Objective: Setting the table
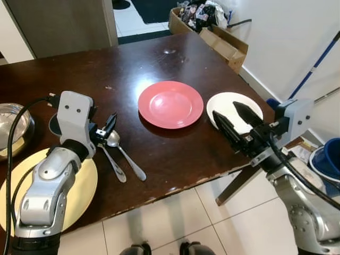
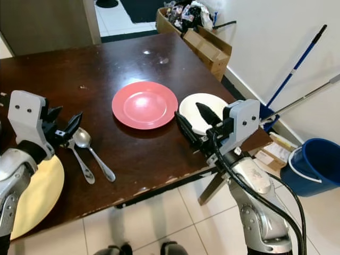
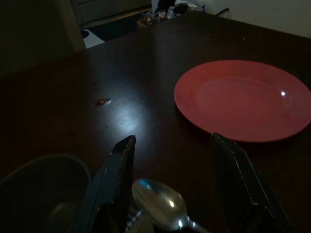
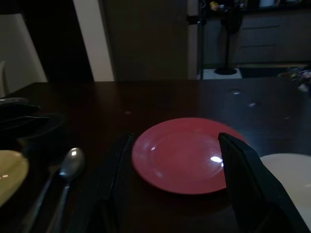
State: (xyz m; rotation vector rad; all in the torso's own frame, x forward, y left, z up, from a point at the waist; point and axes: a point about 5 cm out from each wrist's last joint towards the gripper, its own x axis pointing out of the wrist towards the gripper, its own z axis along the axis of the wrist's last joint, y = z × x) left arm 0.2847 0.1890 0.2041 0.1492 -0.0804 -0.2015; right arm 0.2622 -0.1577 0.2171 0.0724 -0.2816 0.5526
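Steel spoon (image 1: pixel 125 155) — left hand (image 1: pixel 108 128) over it

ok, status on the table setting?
Left gripper open over a steel spoon and a fork. Right gripper open above round white plate. Round red plate between, untouched.

You had two silver arms with smooth rounded metal shells, each ending in a pale grey boxy wrist block dotted with small dark screws. The left gripper (image 1: pixel 110 126) and right gripper (image 1: pixel 238 120) each carried two long black pointed fingers. Thick black cables looped along both arms, and dark feet showed below
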